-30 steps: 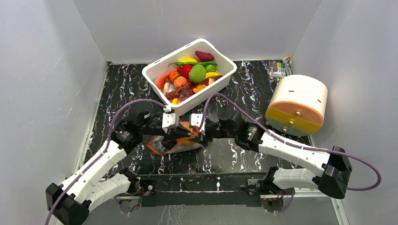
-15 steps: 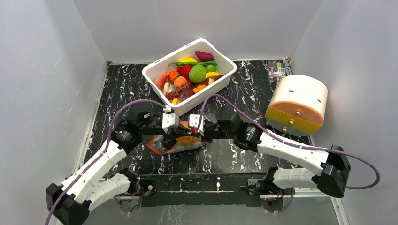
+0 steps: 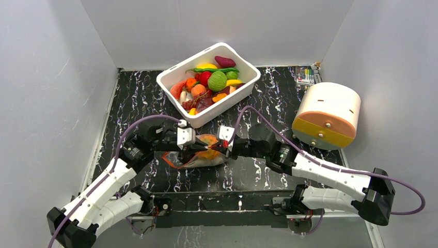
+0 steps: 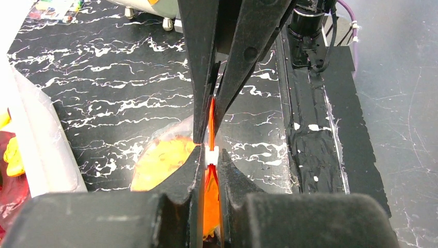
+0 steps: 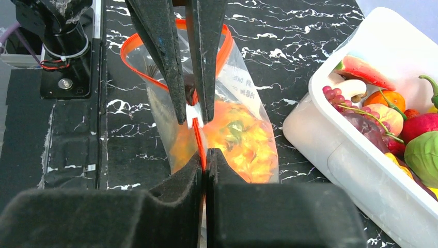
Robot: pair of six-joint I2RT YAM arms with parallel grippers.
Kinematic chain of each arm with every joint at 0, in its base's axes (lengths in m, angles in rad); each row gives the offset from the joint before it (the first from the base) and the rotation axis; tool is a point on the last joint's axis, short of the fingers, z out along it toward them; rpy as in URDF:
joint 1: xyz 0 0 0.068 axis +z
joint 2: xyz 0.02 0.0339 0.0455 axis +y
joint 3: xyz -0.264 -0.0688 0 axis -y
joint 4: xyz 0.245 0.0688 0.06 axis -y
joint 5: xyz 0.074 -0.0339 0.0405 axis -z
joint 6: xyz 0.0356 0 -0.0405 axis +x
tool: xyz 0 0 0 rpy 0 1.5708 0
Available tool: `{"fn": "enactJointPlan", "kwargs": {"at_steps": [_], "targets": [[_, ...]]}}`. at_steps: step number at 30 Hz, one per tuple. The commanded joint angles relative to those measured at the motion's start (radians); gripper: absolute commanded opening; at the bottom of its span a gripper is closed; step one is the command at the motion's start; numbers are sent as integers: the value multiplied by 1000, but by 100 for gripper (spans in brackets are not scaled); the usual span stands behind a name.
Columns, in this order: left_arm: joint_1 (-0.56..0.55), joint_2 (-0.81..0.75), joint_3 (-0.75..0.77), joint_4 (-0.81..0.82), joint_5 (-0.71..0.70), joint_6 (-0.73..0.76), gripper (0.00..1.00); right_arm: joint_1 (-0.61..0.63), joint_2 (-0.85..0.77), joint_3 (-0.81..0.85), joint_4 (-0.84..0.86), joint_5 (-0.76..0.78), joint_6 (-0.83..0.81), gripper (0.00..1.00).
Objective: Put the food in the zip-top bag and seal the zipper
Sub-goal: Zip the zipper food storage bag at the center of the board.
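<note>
The zip-top bag (image 3: 199, 157) hangs over the black marbled table between my two grippers, with an orange spiky pineapple (image 5: 243, 142) inside it. The rest of the food (image 3: 209, 82) fills the white tub. My left gripper (image 4: 210, 154) is shut on the white slider (image 4: 210, 155) of the red-orange zipper (image 4: 212, 116). Facing it, my right gripper (image 5: 205, 155) is shut on the zipper strip (image 5: 198, 139) a short way along. In the top view the left gripper (image 3: 198, 150) and right gripper (image 3: 221, 150) meet tip to tip over the bag's mouth.
The white tub (image 3: 243, 88) stands just behind the bag, and its wall (image 5: 356, 165) is close on the right in the right wrist view. A round cream and orange appliance (image 3: 328, 113) sits at the right. A small box of coloured bits (image 3: 306, 77) is at the back right.
My right gripper has closed on the zipper strip and shifted a little to the right. The left gripper has stayed shut and edged slightly left.
</note>
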Motion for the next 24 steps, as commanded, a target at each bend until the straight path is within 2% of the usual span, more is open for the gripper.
{"fn": "enactJointPlan", "kwargs": {"at_steps": [1, 13, 18, 24], "targets": [[3, -31, 13, -91, -30, 27, 0, -6, -73, 5, 149, 42, 33, 0], [3, -33, 77, -140, -23, 47, 0, -6, -130, -36, 160, 163, 180, 0], [4, -38, 78, -166, -37, 27, 0, -7, -138, 21, 26, 284, 200, 0], [4, -59, 99, -167, -48, -16, 0, -9, -203, -14, 29, 355, 257, 0]]}}
